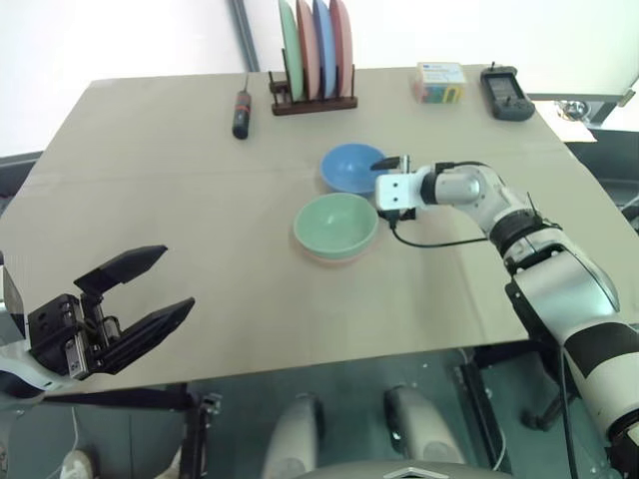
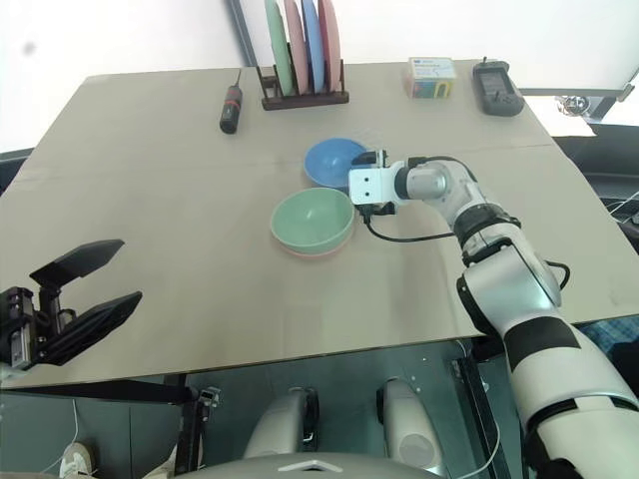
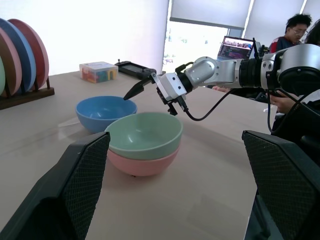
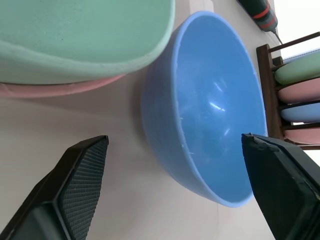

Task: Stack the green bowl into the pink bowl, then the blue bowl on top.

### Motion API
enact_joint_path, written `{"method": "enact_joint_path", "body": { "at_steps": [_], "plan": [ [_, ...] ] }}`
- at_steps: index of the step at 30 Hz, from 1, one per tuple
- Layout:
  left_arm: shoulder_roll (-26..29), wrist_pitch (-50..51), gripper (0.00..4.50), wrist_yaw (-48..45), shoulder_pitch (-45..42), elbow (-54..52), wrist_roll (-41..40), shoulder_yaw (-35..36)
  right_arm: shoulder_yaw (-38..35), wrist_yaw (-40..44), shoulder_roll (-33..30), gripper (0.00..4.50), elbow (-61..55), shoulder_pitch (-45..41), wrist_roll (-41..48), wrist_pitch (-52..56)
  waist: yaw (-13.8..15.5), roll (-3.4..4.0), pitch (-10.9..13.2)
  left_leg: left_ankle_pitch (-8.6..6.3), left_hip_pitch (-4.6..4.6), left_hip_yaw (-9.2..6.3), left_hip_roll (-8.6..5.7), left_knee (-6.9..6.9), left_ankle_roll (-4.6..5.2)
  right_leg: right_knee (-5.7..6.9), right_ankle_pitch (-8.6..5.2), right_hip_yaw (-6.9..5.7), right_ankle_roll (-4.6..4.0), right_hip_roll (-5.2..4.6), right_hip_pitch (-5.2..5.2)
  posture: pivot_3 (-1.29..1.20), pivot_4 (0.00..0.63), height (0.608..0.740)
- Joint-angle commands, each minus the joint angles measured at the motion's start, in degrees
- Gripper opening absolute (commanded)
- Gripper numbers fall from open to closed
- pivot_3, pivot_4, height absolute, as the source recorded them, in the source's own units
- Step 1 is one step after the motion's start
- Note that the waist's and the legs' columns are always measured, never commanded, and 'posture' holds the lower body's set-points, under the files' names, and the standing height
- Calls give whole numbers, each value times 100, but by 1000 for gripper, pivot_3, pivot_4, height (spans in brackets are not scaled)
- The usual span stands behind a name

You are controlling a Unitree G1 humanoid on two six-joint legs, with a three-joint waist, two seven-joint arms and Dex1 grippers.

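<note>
Blue bowl [image 1: 351, 168] sits on table [image 1: 180, 220], directly ahead of right gripper [image 4: 175, 187] & between its spread fingers, near rim side facing it. R fingers apart, holding nothing; rim contact not clear from these views, prob. just short. Green bowl [image 1: 336, 225] already nested in pink bowl [image 3: 142, 164], just beside the gripper, stack touching or nearly touching blue. Left gripper [image 1: 140, 299] released, empty, well apart from all bowls. R arm far nearer, so next grasp looks like its job: pinch blue rim, lift over stack.

Bright daylight from windows behind the table [image 1: 150, 200] washes backgrounds white; shadows soft, focus sharp.
</note>
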Motion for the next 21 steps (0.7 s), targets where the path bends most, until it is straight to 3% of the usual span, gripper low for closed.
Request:
{"method": "enact_joint_path", "body": {
  "at_steps": [1, 2, 3, 9, 12, 16, 18, 21],
  "plan": [
    [-130, -283, 4500, 149, 73, -308, 193, 97, 50, -317, 75, 3250, 45, -193, -204, 52, -2, 0, 0, 0, 0, 1, 0, 0, 0, 0, 0, 0, 0, 0, 0, 0, 150, 740],
    [-142, -302, 4500, 140, 94, -316, 220, 88, 61, -353, 83, 2740, 58, -193, -241, 67, -4, 0, 0, 0, 0, 1, 0, 0, 0, -1, 0, 0, 0, 0, 0, 0, 150, 740],
    [-163, -327, 4500, 157, 108, -331, 233, 82, 74, -413, 93, 2627, 69, -199, -291, 77, -4, 0, 0, 0, 0, 0, 0, 0, 0, 0, 0, 0, 0, 0, 0, 0, 150, 740],
    [-208, -410, 4500, 250, 139, -399, 246, 49, 198, -947, 123, 25, 120, -242, -634, 147, -4, 0, 0, 0, 0, 0, 0, 1, 0, 0, 0, 0, 0, 0, 0, 0, 150, 740],
    [-212, -428, 4500, 271, 156, -398, 229, 47, 240, -1117, 38, 25, 99, -286, -753, 59, -7, 0, 0, 0, -1, 0, 0, 1, 0, 0, 0, 0, 0, 0, 0, 0, 150, 740],
    [-220, -469, 4500, 287, 159, -377, 252, -4, 10, -619, -138, 25, 24, -341, -512, -215, -7, 0, 0, 0, -2, 0, 0, 1, 0, -1, 0, 0, 0, 0, 0, 0, 150, 740],
    [-216, -485, 4500, 297, 91, -282, 290, -89, -492, 542, -296, 25, -170, -355, 243, -390, -5, 0, 1, 0, -2, 0, 0, 1, 0, -1, 0, 0, 1, 0, 0, 0, 150, 740],
    [-178, -487, 4500, 254, -48, -105, 348, -197, -1202, 3191, -594, 25, -1482, -38, 2015, 278, 19, 15, 19, 0, -1, -1, 0, 2, 0, -1, 2, 0, 4, 1, 2, 0, 150, 740]
  ]
}}
